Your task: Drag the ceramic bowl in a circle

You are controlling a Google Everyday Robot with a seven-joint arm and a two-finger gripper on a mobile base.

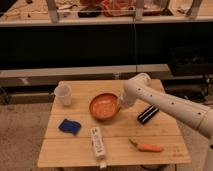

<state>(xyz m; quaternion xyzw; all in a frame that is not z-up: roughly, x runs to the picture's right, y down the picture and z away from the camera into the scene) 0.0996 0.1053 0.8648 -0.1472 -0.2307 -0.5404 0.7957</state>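
Note:
The ceramic bowl [104, 106], round, shallow and orange-red with a darker rim, sits near the middle of the wooden table [165, 147]. My white arm reaches in from the right, and my gripper [120, 102] is at the bowl's right rim, touching or just over it. The arm's wrist hides the fingers.
A small translucent white cup [63, 94] stands at the table's back left. A blue sponge [69, 126] lies front left. A white bottle [98, 143] lies in front of the bowl. A carrot [146, 147] lies front right. A black object [148, 114] lies right of the bowl.

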